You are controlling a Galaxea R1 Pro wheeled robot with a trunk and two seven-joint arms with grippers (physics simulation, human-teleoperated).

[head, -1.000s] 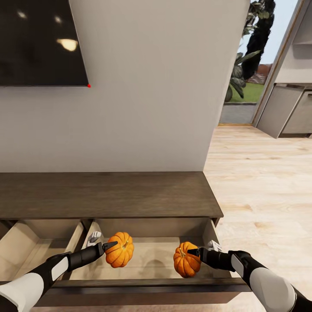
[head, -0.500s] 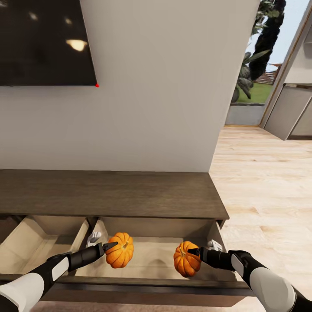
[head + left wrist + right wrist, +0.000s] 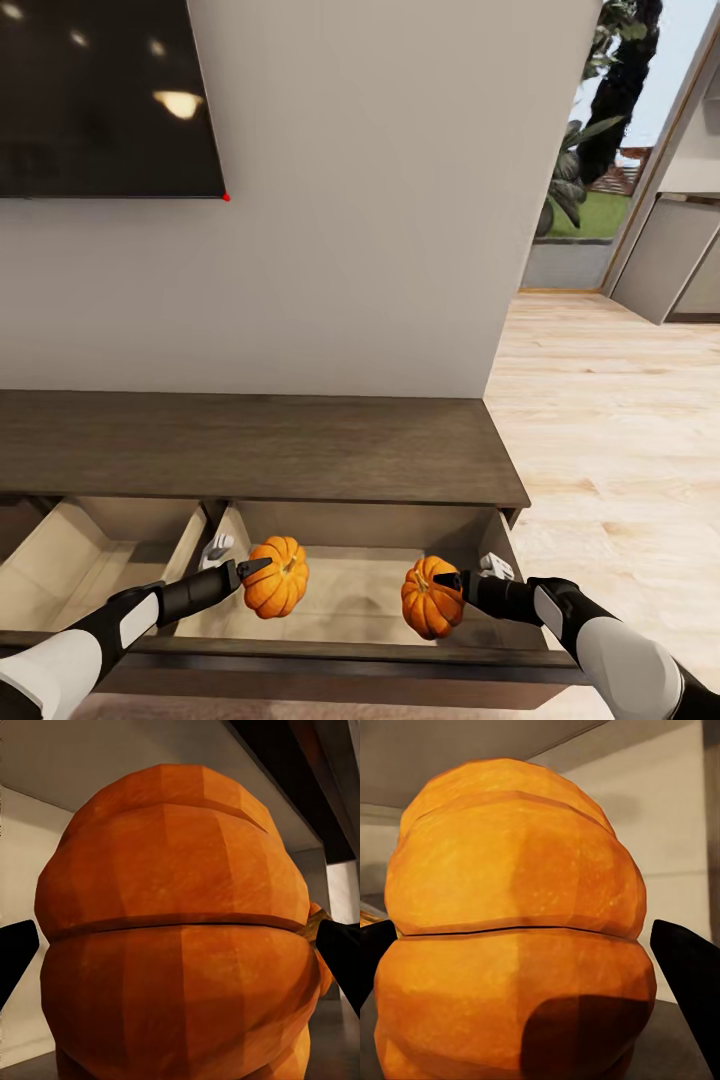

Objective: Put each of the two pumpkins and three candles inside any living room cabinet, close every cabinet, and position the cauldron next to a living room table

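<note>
Pumpkin-stowing step, both arms at once. In the head view the left gripper (image 3: 262, 573) holds one pumpkin (image 3: 275, 576) at lower centre-left, and the right gripper (image 3: 440, 590) holds the other pumpkin (image 3: 431, 598) at lower centre-right. Both hang inside the open right-hand drawer (image 3: 350, 590) of the cabinet (image 3: 250, 445) — above the pale drawer floor, shadows showing beneath them, so likely not set down yet.

Grip state: the left wrist view has the pumpkin (image 3: 180, 945) wedged between two dark fingertips (image 3: 15, 956) at the frame edges; the right wrist view shows the same with its pumpkin (image 3: 514, 937) and fingertips (image 3: 686, 979). Jaws spread about pumpkin-wide and clamped on the fruit on both sides.

Next move, as I read it: lower each a little, let go, pull the arms back over the drawer front at the bottom of the frame, then push the drawer shut. A second drawer (image 3: 90, 560) at lower left is also open and will need closing. Risk — round pumpkins may roll on release.

Look of the pumpkins: small, orange, deeply ribbed, matte skin with faint mottling; a short dark stem (image 3: 313, 924) shows at the edge of the left one, so it sits sideways in the grip.

A black TV (image 3: 100, 95) is in the upper left.
</note>
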